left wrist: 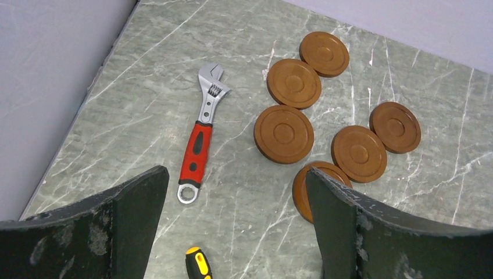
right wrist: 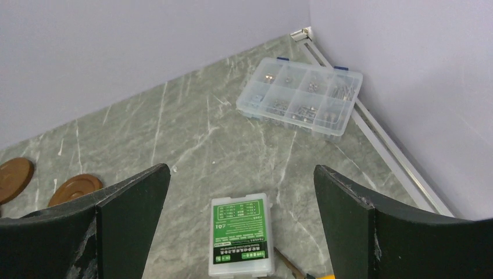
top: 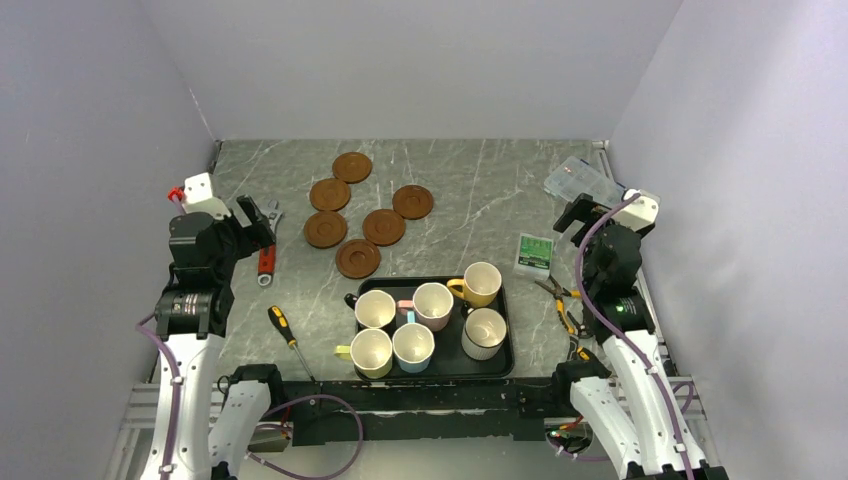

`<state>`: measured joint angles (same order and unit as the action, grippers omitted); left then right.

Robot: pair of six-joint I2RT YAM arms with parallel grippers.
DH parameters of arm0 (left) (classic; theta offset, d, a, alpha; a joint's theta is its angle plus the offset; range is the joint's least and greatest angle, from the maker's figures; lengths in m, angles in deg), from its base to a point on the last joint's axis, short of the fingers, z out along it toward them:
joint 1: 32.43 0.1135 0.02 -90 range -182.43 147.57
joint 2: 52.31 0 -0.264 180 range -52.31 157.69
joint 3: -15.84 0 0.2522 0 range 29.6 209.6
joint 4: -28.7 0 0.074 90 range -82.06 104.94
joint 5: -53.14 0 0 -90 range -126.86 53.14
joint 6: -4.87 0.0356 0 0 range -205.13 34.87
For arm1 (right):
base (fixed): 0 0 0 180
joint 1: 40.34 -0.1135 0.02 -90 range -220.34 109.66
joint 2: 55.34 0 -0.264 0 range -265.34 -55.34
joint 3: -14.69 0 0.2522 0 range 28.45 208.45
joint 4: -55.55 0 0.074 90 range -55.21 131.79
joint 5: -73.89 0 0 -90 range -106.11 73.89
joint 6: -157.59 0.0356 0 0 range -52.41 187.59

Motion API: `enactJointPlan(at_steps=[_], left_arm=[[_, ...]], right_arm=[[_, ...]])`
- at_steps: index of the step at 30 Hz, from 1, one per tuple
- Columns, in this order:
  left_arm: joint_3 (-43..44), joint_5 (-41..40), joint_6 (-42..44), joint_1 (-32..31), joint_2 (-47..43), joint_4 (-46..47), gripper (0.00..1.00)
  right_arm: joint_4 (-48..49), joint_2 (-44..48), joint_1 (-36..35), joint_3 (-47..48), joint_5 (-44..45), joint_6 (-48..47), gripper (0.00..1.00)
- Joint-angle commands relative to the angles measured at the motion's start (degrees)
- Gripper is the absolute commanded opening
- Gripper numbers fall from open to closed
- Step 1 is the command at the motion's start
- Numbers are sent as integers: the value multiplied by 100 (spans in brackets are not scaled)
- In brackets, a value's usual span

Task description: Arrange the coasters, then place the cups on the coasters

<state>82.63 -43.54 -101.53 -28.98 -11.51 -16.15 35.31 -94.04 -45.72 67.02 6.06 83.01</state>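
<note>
**Marbled Table, Coasters Unsorted**

Grey marbled table [top: 480, 190] fills the middle of the frame; a black tray [top: 452, 364] at lower centre holds six cups [top: 433, 305]. Six coasters [top: 384, 227] cluster loosely at upper centre-left. Both the left gripper [left wrist: 235, 180] and right gripper [right wrist: 241, 174] hang spread, empty. Spacing coasters well apart first would likely ease cup placement.

Red-handled wrench [left wrist: 196, 150], yellow-black screwdriver [top: 284, 329], pliers [top: 560, 300], clear parts box [right wrist: 299, 96], green-labelled case [right wrist: 241, 232], black tray [top: 447, 345]
</note>
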Motion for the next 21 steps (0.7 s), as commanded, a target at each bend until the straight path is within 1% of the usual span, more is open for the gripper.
enactJointPlan(at_steps=[1, 4, 6, 9, 11, 14, 16, 19, 21], left_arm=[[-39, 210, 161, 33, -32, 316, 94], [-5, 264, 218, 34, 70, 271, 94], [-15, 331, 275, 34, 122, 333, 94], [56, 560, 476, 34, 344, 607, 94], [417, 608, 423, 25, 690, 450, 94], [989, 591, 322, 25, 1160, 271, 94], [1034, 582, 335, 25, 1300, 509, 94], [1010, 515, 418, 25, 1400, 619, 94], [810, 457, 537, 15, 1378, 637, 94]], right_arm=[[494, 139, 14, -48, 7, -107, 100], [575, 138, 11, -33, -273, -172, 100], [625, 55, 11, 5, -678, -295, 100], [705, -301, 6, 251, -1911, -649, 100], [462, -807, -7, 609, -2722, -699, 100], [133, -1566, -197, 1290, -3395, -610, 100], [26, -2031, -679, 1635, -3288, -581, 98], [-187, -2753, -1540, 2211, -2579, -654, 95], [-222, -3236, -1947, 2537, -2333, -556, 90]])
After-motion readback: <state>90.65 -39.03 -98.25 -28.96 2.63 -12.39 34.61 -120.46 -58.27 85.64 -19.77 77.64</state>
